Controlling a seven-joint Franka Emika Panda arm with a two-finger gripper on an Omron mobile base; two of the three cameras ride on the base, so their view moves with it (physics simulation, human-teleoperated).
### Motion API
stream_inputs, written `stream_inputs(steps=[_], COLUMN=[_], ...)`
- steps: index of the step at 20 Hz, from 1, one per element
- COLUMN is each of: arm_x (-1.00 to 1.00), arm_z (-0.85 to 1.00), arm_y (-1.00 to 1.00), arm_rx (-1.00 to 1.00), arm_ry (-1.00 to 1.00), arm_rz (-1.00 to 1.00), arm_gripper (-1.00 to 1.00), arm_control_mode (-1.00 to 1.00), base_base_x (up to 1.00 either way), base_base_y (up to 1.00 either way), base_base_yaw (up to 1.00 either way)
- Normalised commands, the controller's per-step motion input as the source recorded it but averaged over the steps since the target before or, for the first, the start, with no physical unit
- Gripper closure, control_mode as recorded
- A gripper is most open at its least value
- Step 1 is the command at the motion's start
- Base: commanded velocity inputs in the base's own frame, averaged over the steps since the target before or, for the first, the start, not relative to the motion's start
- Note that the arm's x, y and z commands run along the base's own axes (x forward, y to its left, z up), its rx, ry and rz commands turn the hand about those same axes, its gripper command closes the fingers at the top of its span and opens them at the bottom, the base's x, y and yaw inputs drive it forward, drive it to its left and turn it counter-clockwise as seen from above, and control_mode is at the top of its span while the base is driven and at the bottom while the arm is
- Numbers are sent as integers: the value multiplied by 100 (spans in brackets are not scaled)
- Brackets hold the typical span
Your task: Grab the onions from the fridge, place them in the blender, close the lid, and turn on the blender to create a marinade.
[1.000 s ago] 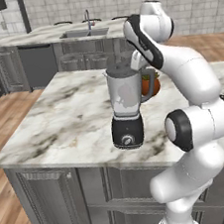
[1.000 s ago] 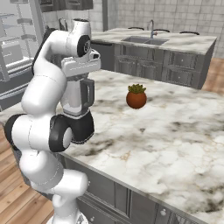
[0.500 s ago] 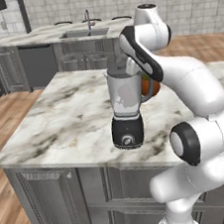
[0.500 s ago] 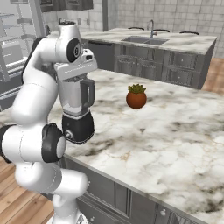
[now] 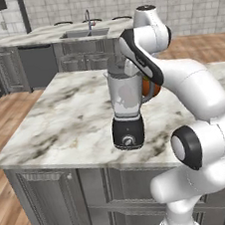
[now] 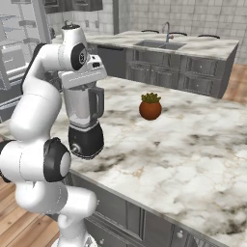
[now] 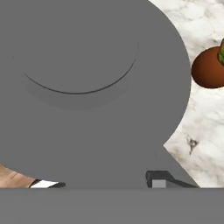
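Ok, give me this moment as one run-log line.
stage: closing lid | gripper: directly above blender jug | lid: close under hand | jaws: cannot tell | nearby: small potted plant on island

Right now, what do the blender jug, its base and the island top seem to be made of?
The blender jug looks like translucent grey glass or plastic; the island top shows through hazily. Its base looks like glossy black plastic with a silvery metal-look dial. The island top looks like polished marble, white with grey-brown veins.

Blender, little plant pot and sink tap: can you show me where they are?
blender (image 5: 124,95), left base view, on the see-through jug
plant pot (image 6: 150,109), right base view, on its round brown belly
sink tap (image 6: 167,30), right base view, on its curved spout
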Motion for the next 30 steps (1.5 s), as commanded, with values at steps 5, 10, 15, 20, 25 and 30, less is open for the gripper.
stream_inputs(steps=[5,10,15,20,25,30], arm_x=[3,8,11,7,27,60], arm_z=[-54,-51,-54,-76,-95,-83], arm_y=[9,18,33,47,49,39], arm_rx=[0,0,0,0,-1,0], arm_ry=[0,0,-6,-12,-7,-1], arm_rz=[-9,-6,-4,-2,-1,-1], arm_gripper=[-100,-100,-100,-100,-100,-100], arm_control_mode=[-100,-100,-100,-100,-100,-100], base_base_x=[0,0,0,0,0,0], base_base_y=[0,0,0,0,0,0], base_base_yaw=[0,0,0,0,0,0])
